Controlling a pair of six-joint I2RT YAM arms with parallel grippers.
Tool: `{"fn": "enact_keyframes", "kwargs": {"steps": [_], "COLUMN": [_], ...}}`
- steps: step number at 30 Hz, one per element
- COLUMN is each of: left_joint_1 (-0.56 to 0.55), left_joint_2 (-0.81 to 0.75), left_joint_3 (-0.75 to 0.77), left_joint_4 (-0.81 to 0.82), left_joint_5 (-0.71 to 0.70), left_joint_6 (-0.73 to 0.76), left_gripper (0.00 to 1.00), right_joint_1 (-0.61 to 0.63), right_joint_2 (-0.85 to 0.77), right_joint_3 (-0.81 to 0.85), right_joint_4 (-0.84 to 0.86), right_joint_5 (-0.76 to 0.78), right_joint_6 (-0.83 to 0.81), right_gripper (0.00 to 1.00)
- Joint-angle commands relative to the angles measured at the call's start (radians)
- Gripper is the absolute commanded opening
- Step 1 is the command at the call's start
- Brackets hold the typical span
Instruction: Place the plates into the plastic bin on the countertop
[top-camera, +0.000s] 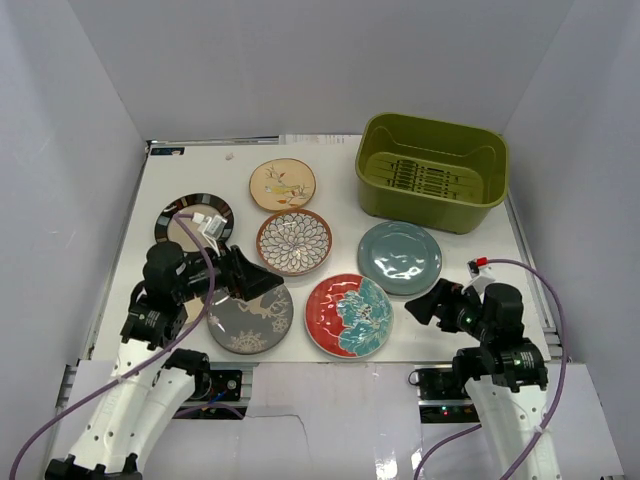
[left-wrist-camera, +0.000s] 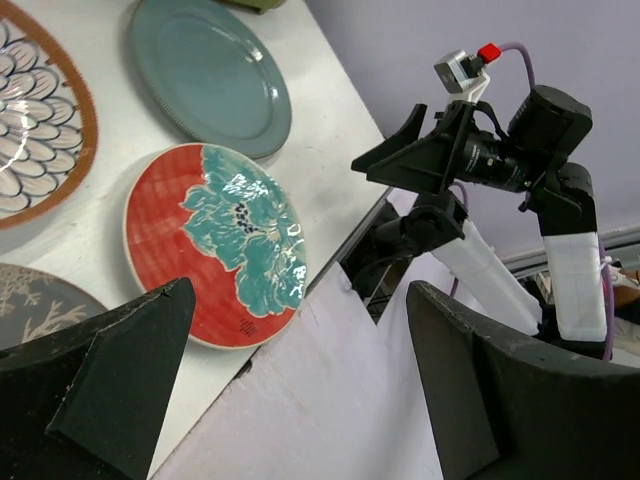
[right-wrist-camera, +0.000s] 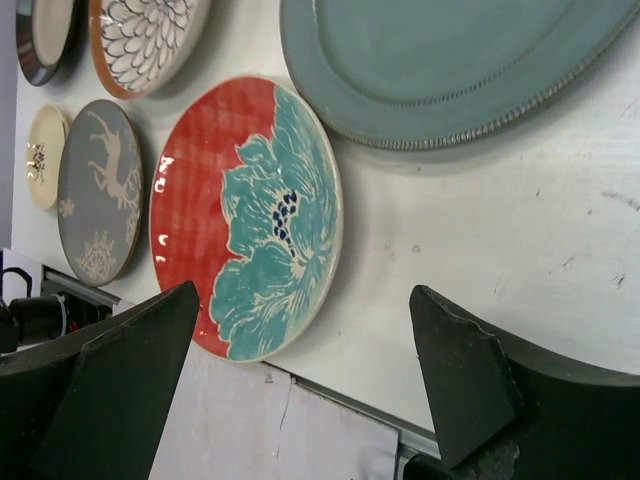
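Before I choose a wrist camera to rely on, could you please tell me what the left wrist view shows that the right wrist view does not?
Only the left wrist view: the right gripper, seen from outside with its jaws open and holding nothing.
Only the right wrist view: the small cream plate and a slice of the black-rimmed plate.
Both: the red plate, the teal-grey plate, part of the lattice plate and the grey deer plate, all lying on the countertop.
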Motion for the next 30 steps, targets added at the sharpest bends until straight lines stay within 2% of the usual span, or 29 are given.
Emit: {"fn": "enact_keyframes", "kwargs": {"steps": [1, 5, 7, 12, 17, 21, 25, 30], "left_joint_1": [0.005, 0.005, 0.005, 0.005, 0.005, 0.006, 0.006, 0.006], "left_joint_2": [0.028, 0.051, 0.076, 0.187, 0.339, 0.427, 0.508, 0.585], "left_joint_3": [-0.004, -0.011, -0.018, -0.023, -0.001, 0.005, 0.005, 0.023], "left_joint_4": [-0.057, -0.102, -0.124, -0.125, -0.062, 0.010, 0.067, 0.117], "left_joint_5": [-0.078, -0.202, -0.255, -0.402, -0.479, -0.537, -0.572, -0.631], "left_joint_6": [0.037, 0.045, 0.041, 0.008, -0.012, -0.037, -0.063, -0.098], "left_gripper": [0.98, 0.98, 0.98, 0.98, 0.98, 0.97, 0.86, 0.86], "right_joint_1": [0.004, 0.004, 0.004, 0.005, 0.007, 0.015, 0.050, 0.155], "right_joint_2": [-0.012, -0.021, -0.027, -0.016, 0.057, 0.123, 0.215, 0.303], "right_joint_3": [-0.060, -0.207, -0.276, -0.385, -0.496, -0.510, -0.534, -0.519], "right_joint_4": [0.048, 0.172, 0.203, 0.327, 0.482, 0.545, 0.631, 0.648], "right_joint_5": [-0.063, -0.172, -0.184, -0.206, -0.227, -0.203, -0.183, -0.082], "right_joint_6": [0.063, 0.151, 0.176, 0.234, 0.285, 0.277, 0.277, 0.240], "right_gripper": [0.93, 1.00, 0.93, 0.88, 0.82, 0.79, 0.76, 0.75]}}
